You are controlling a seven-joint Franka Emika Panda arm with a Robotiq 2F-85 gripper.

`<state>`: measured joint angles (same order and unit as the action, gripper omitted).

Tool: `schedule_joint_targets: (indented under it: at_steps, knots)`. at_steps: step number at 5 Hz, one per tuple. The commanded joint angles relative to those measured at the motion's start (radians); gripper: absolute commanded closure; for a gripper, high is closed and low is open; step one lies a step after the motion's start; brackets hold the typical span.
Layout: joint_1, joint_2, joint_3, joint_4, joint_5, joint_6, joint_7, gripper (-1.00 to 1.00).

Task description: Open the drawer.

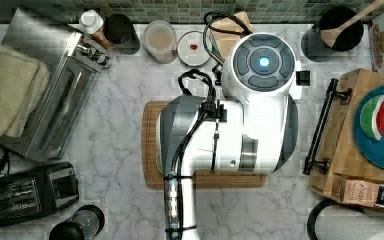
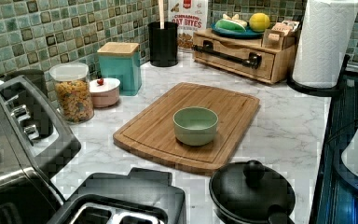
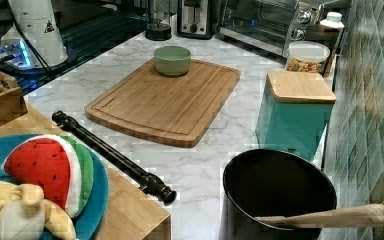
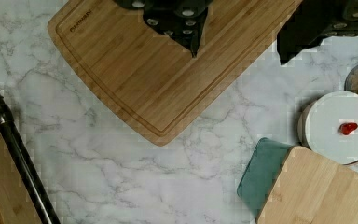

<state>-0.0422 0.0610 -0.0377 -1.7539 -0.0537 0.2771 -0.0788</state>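
Green bowl empty on cutting board; drawer closed; black pot holds wooden spoon; hand part open, empty.

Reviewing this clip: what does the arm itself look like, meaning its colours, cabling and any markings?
In the top view the arm has a glossy white shell with grey joint sections. A round grey button pad with a glowing blue centre light caps one joint. Black cables loop along it, held by ties. In the wrist view the pincer looks black, with small screws.
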Motion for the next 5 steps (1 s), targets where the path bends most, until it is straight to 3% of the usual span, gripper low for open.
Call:
schedule_joint_targets:
  at_steps: [1,3,4,5]
  knots:
    - [-0.001,0.000,0.000,0.021,-0.003,0.001,0.000,-1.00]
    - [-0.016,0.035,-0.017,0.062,-0.006,-0.052,-0.060,-1.00]
    - [-0.060,0.019,-0.049,-0.010,-0.028,0.041,-0.254,-1.00]
    - [-0.096,0.035,-0.082,-0.008,-0.047,0.080,-0.416,-1.00]
